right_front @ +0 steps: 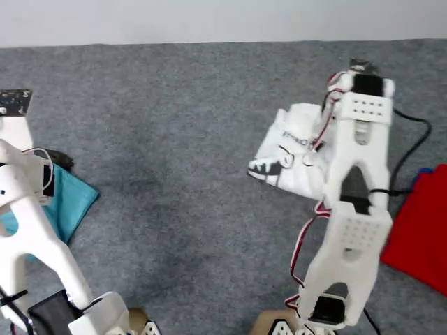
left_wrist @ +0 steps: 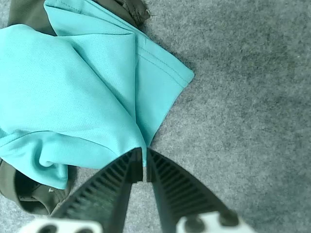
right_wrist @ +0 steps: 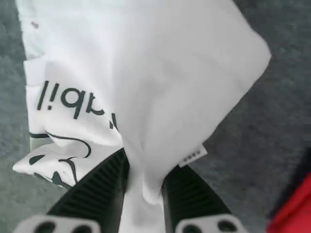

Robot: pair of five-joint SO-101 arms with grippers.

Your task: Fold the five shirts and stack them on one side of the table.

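Observation:
A teal shirt [left_wrist: 73, 92] lies folded over a dark olive shirt [left_wrist: 29, 194] at the table's left side, seen too as the teal shirt [right_front: 66, 202] in the high view. My left gripper [left_wrist: 145, 167] is shut on the teal shirt's edge, pinching a fold. A white shirt with black print [right_front: 293, 150] lies bunched at the right. My right gripper [right_wrist: 143, 179] is shut on a gathered fold of the white shirt [right_wrist: 160, 82]. A red shirt [right_front: 419, 227] lies at the right edge.
The grey carpeted table top [right_front: 188, 139] spreads between the two arms. A small circuit board [right_front: 14, 101] sits at the far left. Cables run along the right arm [right_front: 356, 202].

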